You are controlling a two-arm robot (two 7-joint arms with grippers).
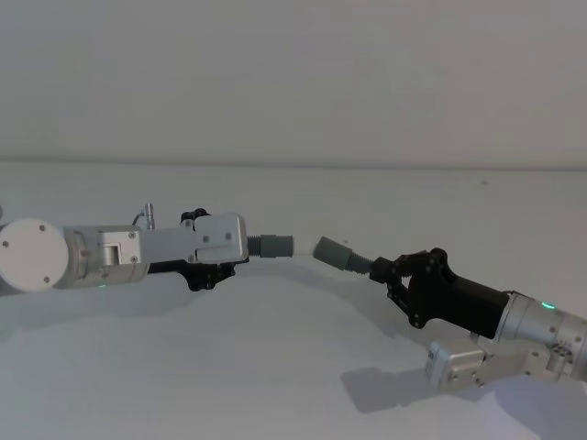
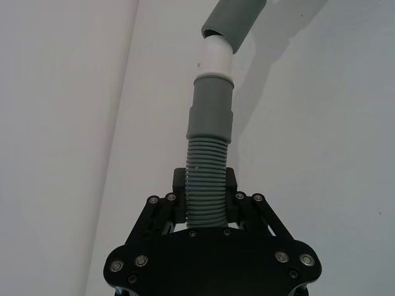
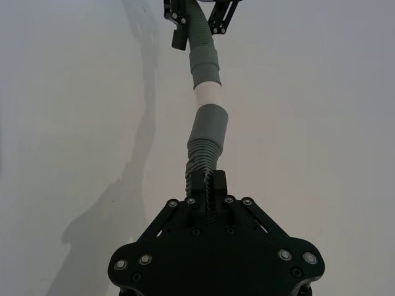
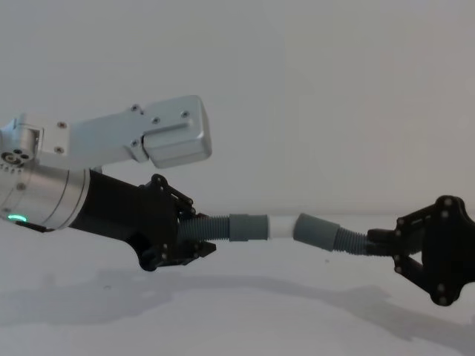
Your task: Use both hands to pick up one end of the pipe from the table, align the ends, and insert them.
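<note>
Chest view: left gripper [image 4: 194, 239] is clamped on the corrugated body of the white-tipped hose piece [image 4: 223, 228], held clear above the table [image 4: 237, 311]. Its grey cuff [image 4: 249, 227] and white spigot [image 4: 282, 227] jut straight out ahead of the fingers, toward the other arm. Just past the spigot sits the plain grey cuff [image 4: 313, 228] of the second hose piece [image 4: 349, 241] — tilted slightly, mouth at the white tip; whether they touch, I cannot tell. Right gripper [image 4: 382, 241] is closed on that piece's ribbed part, cuff projecting ahead of it.
</note>
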